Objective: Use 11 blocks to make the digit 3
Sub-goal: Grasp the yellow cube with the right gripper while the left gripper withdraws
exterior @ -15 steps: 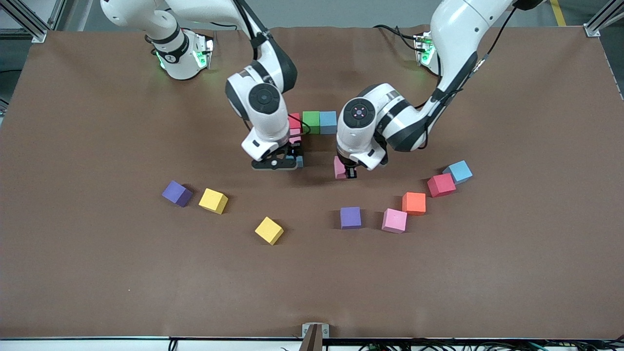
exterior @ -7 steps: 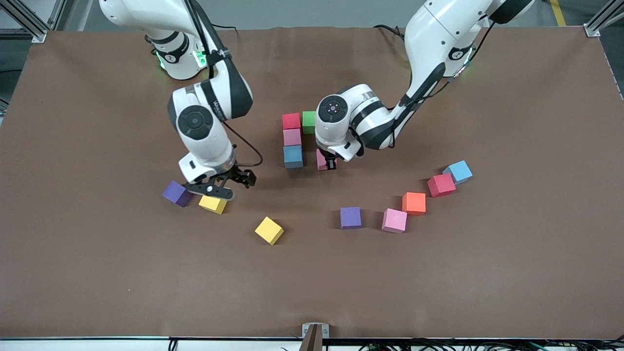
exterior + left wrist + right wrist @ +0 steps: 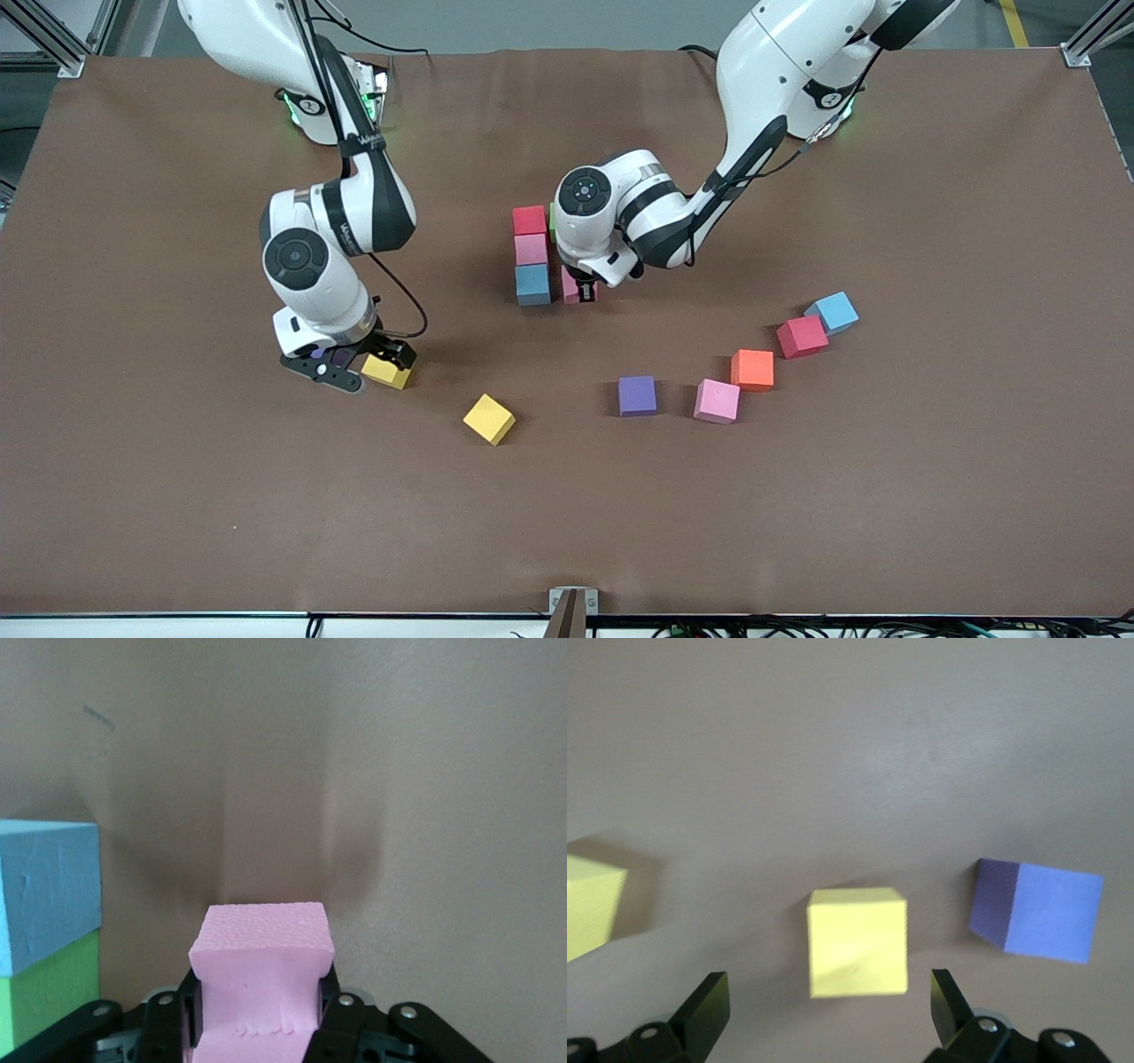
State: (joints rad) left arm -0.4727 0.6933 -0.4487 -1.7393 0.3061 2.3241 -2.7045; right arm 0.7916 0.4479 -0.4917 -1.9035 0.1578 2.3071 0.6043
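Brown tabletop (image 3: 133,487) fills the front view. At centre left of the frame the right gripper (image 3: 341,366) hangs with its fingers spread wide and nothing between them, over a yellow block (image 3: 388,371) and a mostly hidden purple block (image 3: 1036,908). A second yellow block (image 3: 489,418) lies lower, toward the middle. Upper centre, a red block (image 3: 530,219), a pink block (image 3: 532,249) and a blue block (image 3: 532,283) form a touching column, with a green block (image 3: 44,997) peeking out beside the red one. Just beside the blue block, the left gripper (image 3: 585,292) is clamped on a pink cube (image 3: 261,970). Lower right of centre, a loose arc runs purple (image 3: 637,395), pink (image 3: 717,400), orange (image 3: 752,369), red (image 3: 802,336) and light blue (image 3: 833,312).
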